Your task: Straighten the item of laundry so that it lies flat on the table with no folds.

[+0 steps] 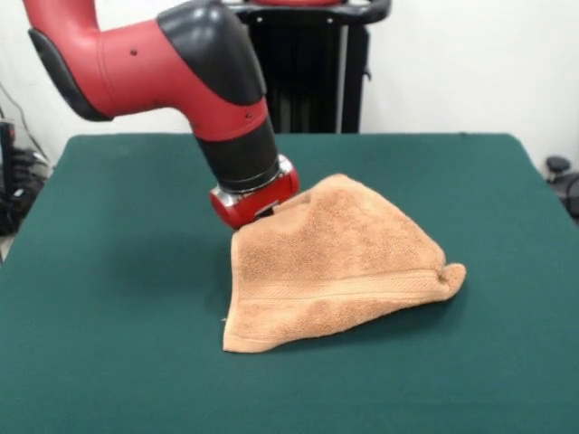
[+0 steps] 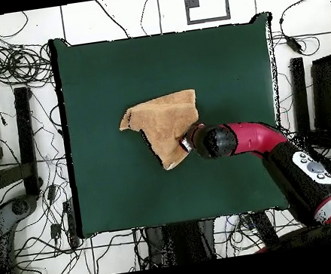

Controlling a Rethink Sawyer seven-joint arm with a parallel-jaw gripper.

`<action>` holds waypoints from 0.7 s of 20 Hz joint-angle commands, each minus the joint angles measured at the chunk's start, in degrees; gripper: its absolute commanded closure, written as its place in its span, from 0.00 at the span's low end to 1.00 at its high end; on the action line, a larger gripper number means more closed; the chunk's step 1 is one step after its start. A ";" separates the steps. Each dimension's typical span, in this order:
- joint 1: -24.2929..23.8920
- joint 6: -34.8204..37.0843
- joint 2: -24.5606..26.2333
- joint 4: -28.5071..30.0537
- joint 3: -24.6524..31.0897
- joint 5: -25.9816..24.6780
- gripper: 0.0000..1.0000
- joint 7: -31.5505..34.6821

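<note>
The item of laundry (image 1: 344, 262), an orange-tan towel with a woven band near its lower edge, lies crumpled in the middle of the dark green table (image 1: 109, 316). One corner is pulled up off the cloth into a tent shape. My gripper (image 1: 271, 210) sits at that raised corner, shut on it, with its tips hidden by the red wrist and the towel. In the overhead view the towel (image 2: 168, 120) shows as an uneven, folded shape. There the gripper (image 2: 190, 143) is at its lower right edge, over the table (image 2: 99, 76).
The robot's black pedestal (image 1: 308, 72) stands behind the table's far edge. Cables and black stands (image 2: 26, 140) surround the table on the floor. Green cloth extends on all sides of the towel.
</note>
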 commanded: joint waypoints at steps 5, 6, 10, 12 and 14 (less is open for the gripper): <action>12.85 4.85 -2.79 2.86 -10.05 -1.42 1.00 9.70; 13.16 5.38 -3.29 3.21 -10.69 -0.94 1.00 9.55; 16.35 10.00 -8.01 6.12 -15.18 -0.74 1.00 9.08; 17.57 11.35 -10.38 7.87 -17.43 0.09 1.00 10.32; 18.86 12.58 -11.43 7.98 -19.04 0.39 1.00 10.70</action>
